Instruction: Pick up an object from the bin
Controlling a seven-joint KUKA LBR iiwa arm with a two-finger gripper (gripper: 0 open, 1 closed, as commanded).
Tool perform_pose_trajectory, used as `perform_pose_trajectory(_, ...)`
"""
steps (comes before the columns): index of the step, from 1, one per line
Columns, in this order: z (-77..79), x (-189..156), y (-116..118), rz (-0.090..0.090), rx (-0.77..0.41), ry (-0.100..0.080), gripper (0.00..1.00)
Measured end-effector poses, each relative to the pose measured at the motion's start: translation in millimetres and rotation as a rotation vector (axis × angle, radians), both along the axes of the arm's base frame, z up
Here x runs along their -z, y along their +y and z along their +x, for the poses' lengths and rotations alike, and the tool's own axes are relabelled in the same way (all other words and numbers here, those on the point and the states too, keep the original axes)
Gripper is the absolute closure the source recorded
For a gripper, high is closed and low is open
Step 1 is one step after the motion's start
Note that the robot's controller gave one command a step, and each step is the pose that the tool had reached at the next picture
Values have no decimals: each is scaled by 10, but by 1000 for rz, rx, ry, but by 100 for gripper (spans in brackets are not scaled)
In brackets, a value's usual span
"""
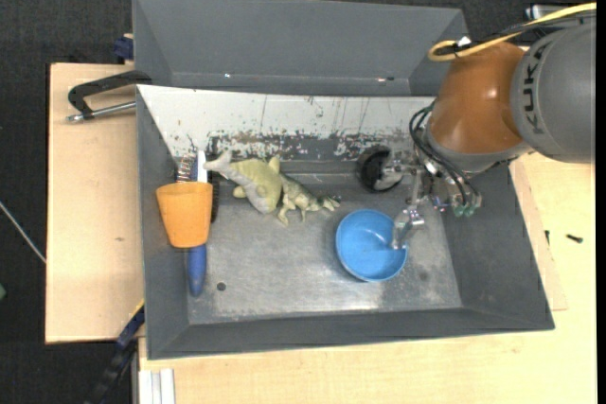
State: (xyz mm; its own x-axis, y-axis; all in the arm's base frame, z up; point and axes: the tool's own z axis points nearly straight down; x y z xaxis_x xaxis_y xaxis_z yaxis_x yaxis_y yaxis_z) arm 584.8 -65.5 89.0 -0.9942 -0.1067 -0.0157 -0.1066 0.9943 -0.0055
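There is one round blue plastic bowl (pixel 365 253), one orange plastic cup (pixel 186 213), one pale green toy dinosaur (pixel 270 186), one small black wheel (pixel 376 171) and one blue-handled brush (pixel 195 272).

Grey arm (pixel 568 99), orange wrist cover (pixel 478 104), looping yellow cable (pixel 511 36)

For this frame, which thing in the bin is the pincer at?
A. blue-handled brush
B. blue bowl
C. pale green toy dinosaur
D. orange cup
B: the pincer is at the right rim of the blue bowl, well right of the toy dinosaur and the orange cup.
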Motion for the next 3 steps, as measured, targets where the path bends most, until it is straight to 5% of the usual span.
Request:
perform_pose_trajectory(1,-84,67,898,-4,-535,4,0)
perform_pose_trajectory(2,-101,82,892,-3,-536,10,100)
perform_pose_trajectory(3,-279,-1391,880,-3,-528,2,100)
